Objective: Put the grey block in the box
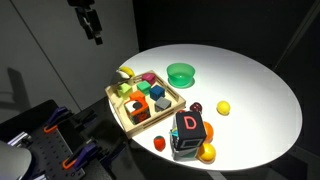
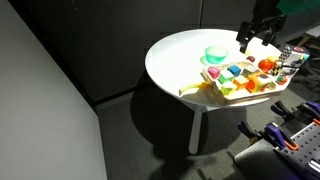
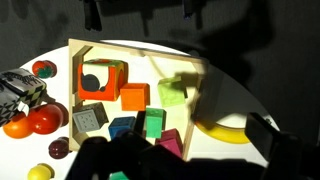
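Note:
The grey block (image 3: 90, 118) lies inside the box (image 3: 72, 60), a shallow light-wood tray, among several coloured blocks. In an exterior view the grey block (image 1: 160, 103) sits near the tray's right side, within the box (image 1: 115, 103). The box also shows in an exterior view (image 2: 213, 90). My gripper (image 1: 93, 28) hangs high above the table, well apart from the tray, and it also shows in an exterior view (image 2: 250, 36). In the wrist view its dark fingers (image 3: 185, 150) are spread apart with nothing between them.
A green round bowl (image 1: 181, 72) stands behind the tray. A dark cube marked "D" (image 1: 188, 130) sits at the front with an orange ball (image 1: 207, 152) beside it. A banana (image 3: 225, 130) lies by the tray's edge. Small red and yellow fruits (image 1: 223, 107) lie nearby.

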`<state>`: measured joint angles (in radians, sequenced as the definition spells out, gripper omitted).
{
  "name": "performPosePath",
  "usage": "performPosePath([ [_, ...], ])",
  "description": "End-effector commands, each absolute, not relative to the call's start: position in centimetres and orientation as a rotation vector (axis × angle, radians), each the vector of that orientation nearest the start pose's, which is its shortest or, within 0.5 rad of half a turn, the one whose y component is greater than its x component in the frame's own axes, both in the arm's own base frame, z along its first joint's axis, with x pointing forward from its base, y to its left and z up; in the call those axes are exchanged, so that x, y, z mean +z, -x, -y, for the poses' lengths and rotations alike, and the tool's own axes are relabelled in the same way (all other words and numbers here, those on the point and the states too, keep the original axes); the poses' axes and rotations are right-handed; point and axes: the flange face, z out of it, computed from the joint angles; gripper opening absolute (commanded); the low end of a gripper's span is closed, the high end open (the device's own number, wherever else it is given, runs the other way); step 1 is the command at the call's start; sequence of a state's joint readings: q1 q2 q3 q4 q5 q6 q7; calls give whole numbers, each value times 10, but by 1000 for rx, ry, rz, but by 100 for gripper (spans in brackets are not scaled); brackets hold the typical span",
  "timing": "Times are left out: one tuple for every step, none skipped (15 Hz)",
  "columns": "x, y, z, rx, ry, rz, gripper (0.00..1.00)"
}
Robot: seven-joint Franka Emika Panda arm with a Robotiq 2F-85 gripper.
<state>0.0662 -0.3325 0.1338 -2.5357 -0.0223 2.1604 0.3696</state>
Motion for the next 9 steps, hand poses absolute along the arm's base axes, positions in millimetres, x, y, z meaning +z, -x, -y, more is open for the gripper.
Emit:
performPosePath([
  [399,-392,-85,48,3175,-298,100],
  [401,-390,-85,50,3168,-306,100],
  [403,-389,-86,54,3157,-315,100],
  [405,-387,-86,54,3150,-323,100],
  [406,-386,-86,51,3144,-329,100],
  [406,-385,-87,47,3145,-333,100],
  [401,-395,-84,50,3159,-307,100],
  [402,-394,-84,47,3158,-307,100],
  [402,-393,-85,45,3158,-307,100],
])
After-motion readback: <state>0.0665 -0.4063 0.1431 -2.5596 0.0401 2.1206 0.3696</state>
